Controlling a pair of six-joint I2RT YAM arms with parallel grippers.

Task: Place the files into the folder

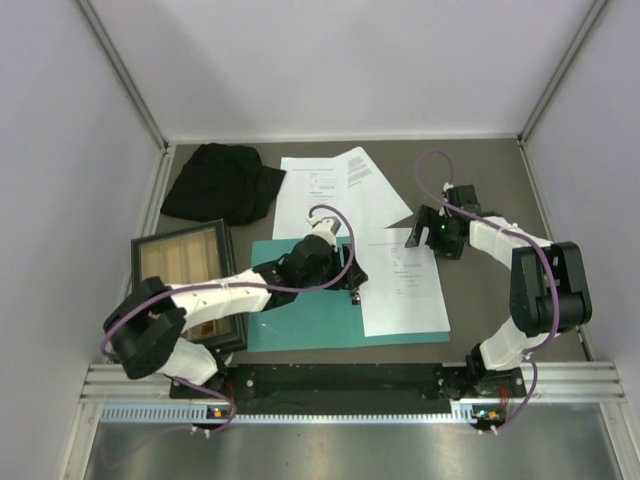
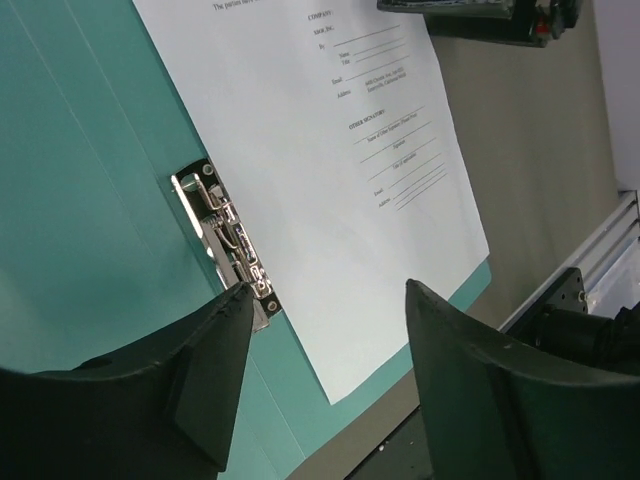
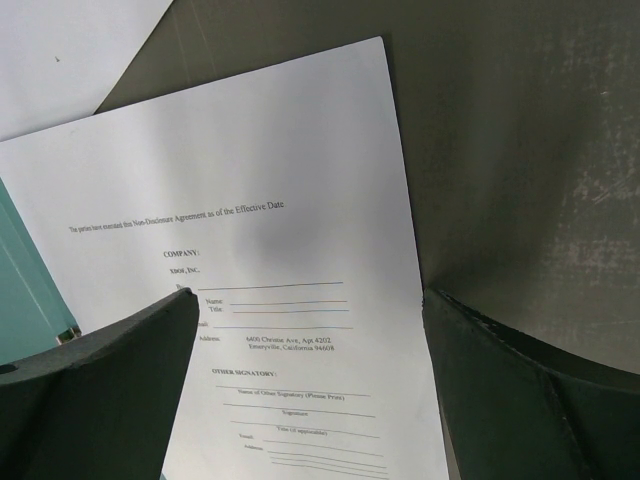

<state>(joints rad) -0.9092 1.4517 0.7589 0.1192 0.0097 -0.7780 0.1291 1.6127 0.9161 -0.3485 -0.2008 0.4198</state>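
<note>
Alignment: left gripper (image 2: pixel 328 300) and right gripper (image 3: pixel 312 300) released (both empty), we butt the sheet (image 2: pixel 330 150) against the clip (image 2: pixel 230 240) of the folder (image 2: pixel 80 200).

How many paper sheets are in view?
3. The near sheet lies on the right half of the folder; a straight sheet and a tilted sheet overlap on the table beyond it. Others may hide underneath.
</note>
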